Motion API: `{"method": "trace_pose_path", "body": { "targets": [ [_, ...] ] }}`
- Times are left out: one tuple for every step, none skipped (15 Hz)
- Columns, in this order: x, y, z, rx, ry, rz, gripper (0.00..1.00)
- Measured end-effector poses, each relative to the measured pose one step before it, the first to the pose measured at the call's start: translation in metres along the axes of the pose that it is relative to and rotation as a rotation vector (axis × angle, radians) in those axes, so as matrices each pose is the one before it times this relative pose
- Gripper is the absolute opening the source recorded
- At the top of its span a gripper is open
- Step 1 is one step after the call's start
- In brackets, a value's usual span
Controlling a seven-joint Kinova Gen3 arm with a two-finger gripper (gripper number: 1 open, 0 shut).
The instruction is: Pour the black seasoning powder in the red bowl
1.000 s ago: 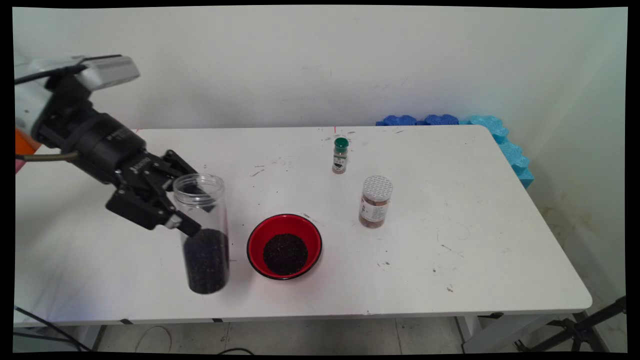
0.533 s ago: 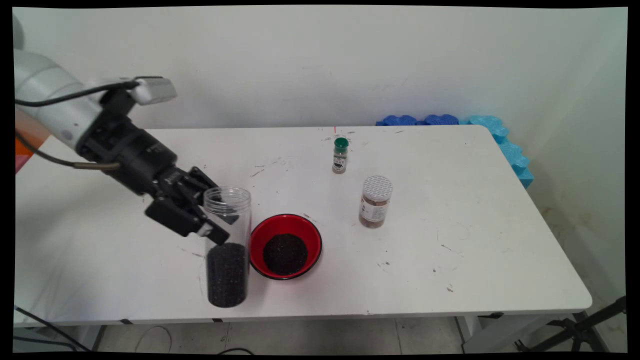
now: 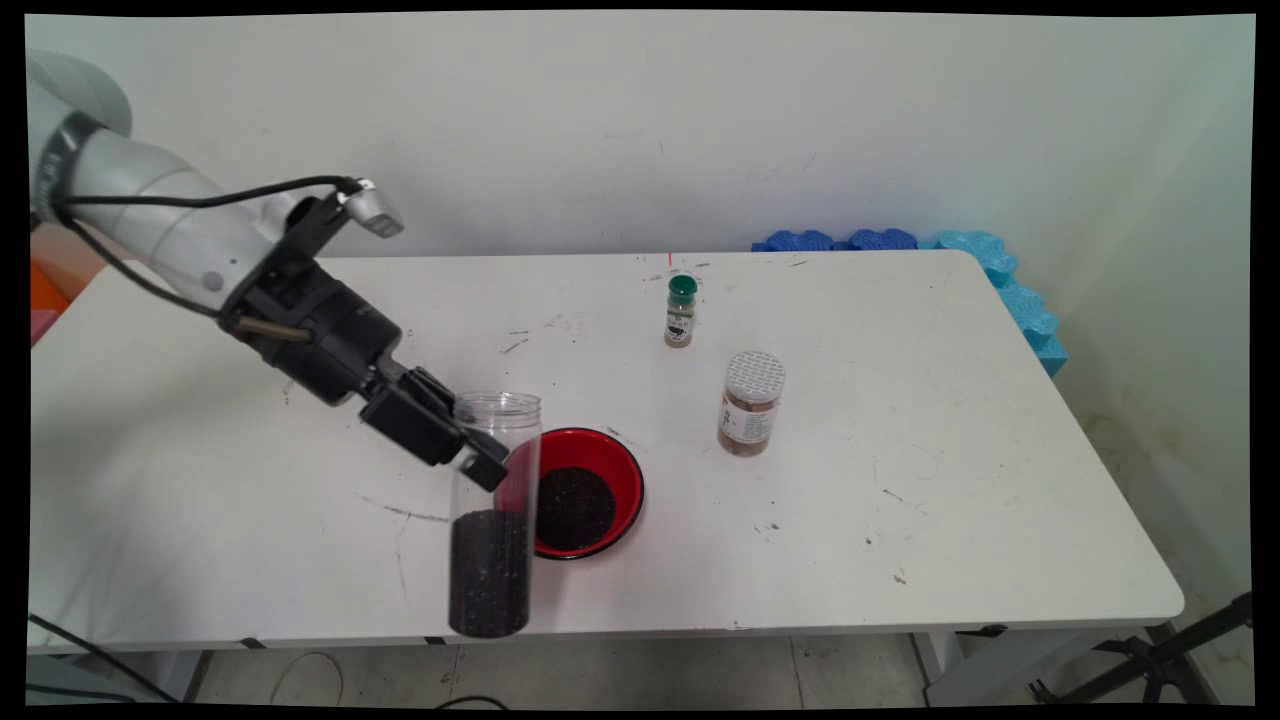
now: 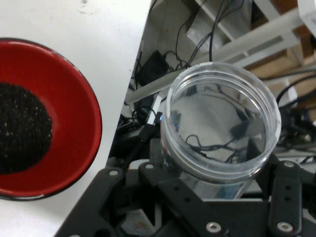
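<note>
The black two-finger gripper (image 3: 478, 452) has its jaws closed on the upper part of a tall clear plastic jar (image 3: 492, 515), open at the top and about half full of small black grains. The grip sits above the grain level, so the weight hangs below the jaws and the jar stays upright with its mouth up. In the main view the jar hangs in front of the left rim of the red bowl with a black outside (image 3: 612, 470), which rests on the white desk (image 3: 900, 480) and holds a mound of the same dark grains. The hand view shows the jar's open mouth (image 4: 222, 128) out past the desk's near edge, with cables on the floor below, and the bowl (image 4: 74, 123) beside it. Farther back, well apart, stand a small green-capped spice bottle (image 3: 681, 311) and a brown-filled jar with a white perforated lid (image 3: 751, 403), both upright.
</note>
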Motion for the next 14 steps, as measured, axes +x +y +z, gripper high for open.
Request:
{"method": "trace_pose_path", "body": {
  "targets": [
    [0.0005,-0.00433,0.00237,-0.00266,0.00668,-0.05095,0.0],
    [0.0004,-0.00375,0.00186,-0.00212,0.00637,-0.04489,0.0],
    [0.00028,-0.00415,0.00215,-0.00307,0.00536,-0.05337,0.0],
    [0.00039,-0.00389,0.00207,-0.00355,0.00409,-0.05209,0.0],
    [0.00035,-0.003,0.00179,-0.004,0.00222,-0.04387,0.0],
    [0.00062,-0.00317,0.00205,-0.00349,0.00137,-0.04486,0.0],
    [0.00044,-0.00302,0.00183,-0.00323,0.00096,-0.04091,0.0],
    [0.00013,-0.00208,0.0012,-0.00178,0.00023,-0.0267,0.0],
    [0.00027,-0.00192,0.00116,-0.00147,-0.0002,-0.024,0.0],
    [0.00038,-0.00189,0.00105,-0.00121,-0.00011,-0.02172,0.0],
    [0.00018,-0.00184,0.00102,-0.00135,-0.00035,-0.02062,0.0],
    [0.00037,-0.00214,0.00122,-0.00198,-0.00046,-0.02478,0.0],
    [0.00076,-0.00261,0.00126,-0.00202,0.00083,-0.03091,0.0],
    [0.00074,-0.00213,0.00121,-0.00304,0.0007,-0.03143,0.0]
  ]
}}
